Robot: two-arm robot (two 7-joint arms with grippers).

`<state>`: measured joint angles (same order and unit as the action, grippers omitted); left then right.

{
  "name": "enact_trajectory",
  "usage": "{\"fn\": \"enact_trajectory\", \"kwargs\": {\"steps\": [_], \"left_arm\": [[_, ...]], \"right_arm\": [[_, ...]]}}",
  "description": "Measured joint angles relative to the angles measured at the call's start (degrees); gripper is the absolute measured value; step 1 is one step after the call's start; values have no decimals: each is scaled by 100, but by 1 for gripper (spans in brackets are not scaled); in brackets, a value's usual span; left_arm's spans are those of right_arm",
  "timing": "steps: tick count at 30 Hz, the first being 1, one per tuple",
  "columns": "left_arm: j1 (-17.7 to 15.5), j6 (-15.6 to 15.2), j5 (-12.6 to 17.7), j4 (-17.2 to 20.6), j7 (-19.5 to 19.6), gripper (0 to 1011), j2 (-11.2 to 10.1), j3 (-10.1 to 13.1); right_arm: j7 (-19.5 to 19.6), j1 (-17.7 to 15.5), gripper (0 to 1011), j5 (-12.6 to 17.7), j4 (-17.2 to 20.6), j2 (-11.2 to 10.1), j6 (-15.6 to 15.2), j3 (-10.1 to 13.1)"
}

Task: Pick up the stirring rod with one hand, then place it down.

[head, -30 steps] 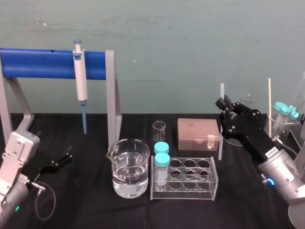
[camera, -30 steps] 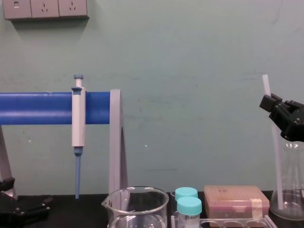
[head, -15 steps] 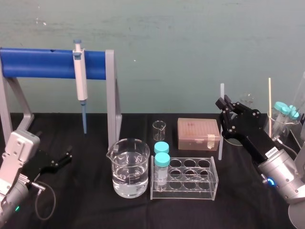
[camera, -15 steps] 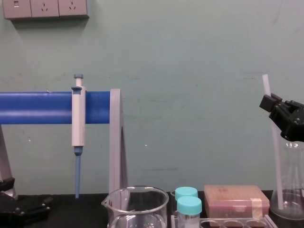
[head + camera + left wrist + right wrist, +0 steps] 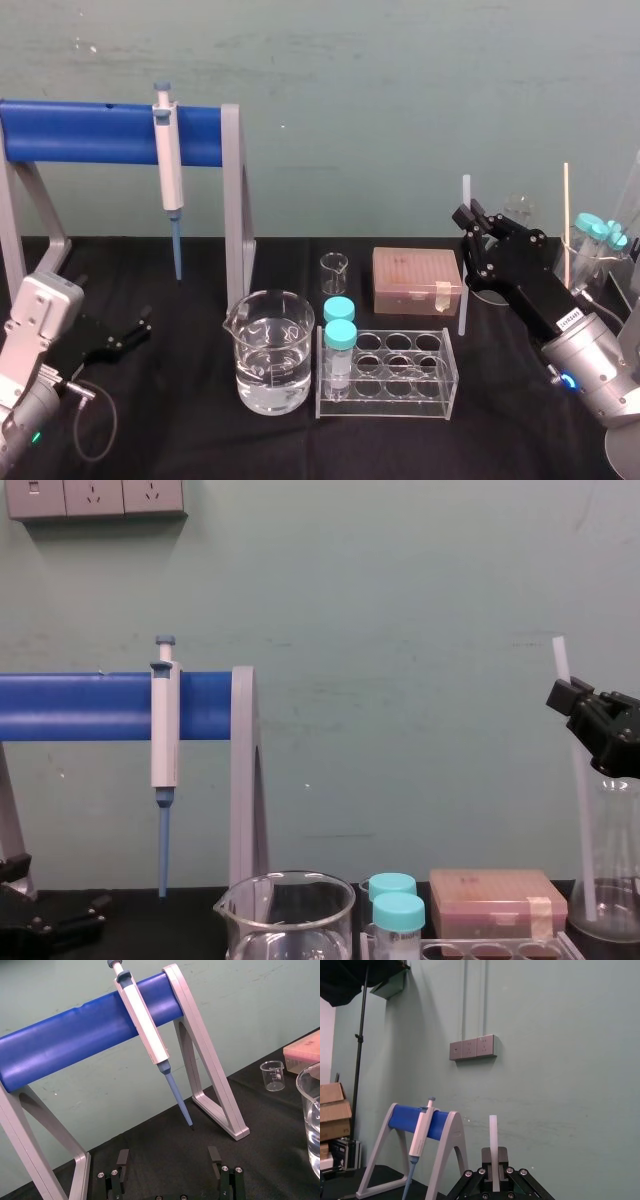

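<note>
Gripping stirring rod near its top, right tool clamped; rod upright, mostly below tool; left tool parked, jaws apart.

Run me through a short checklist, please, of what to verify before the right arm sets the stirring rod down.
1. Grip: the right gripper is shut on the stirring rod, on its upper part: ok.
2. Rod attitude: close to upright in the gripper: ok.
3. Rod's lower end against the table: whether it touches, cannot tell.
4. Room to lay it flat: the brown box stands right beside the rod's lower end and the tube rack is just in front: not ok, likely tight.
5. Left gripper: open, parked at the table's left, far from the rod: ok.
</note>
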<state>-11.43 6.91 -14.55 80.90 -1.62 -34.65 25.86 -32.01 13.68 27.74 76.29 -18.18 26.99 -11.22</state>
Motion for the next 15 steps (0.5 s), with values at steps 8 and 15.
{"fn": "enact_trajectory", "kwargs": {"steps": [8,15], "left_arm": [[0,0,0,0,0,1000,0,0],[0,0,0,0,0,1000,0,0]], "right_arm": [[0,0,66,0,0,0,0,0],[-231,101,66,-27,-93,-9,46,-36]]}}
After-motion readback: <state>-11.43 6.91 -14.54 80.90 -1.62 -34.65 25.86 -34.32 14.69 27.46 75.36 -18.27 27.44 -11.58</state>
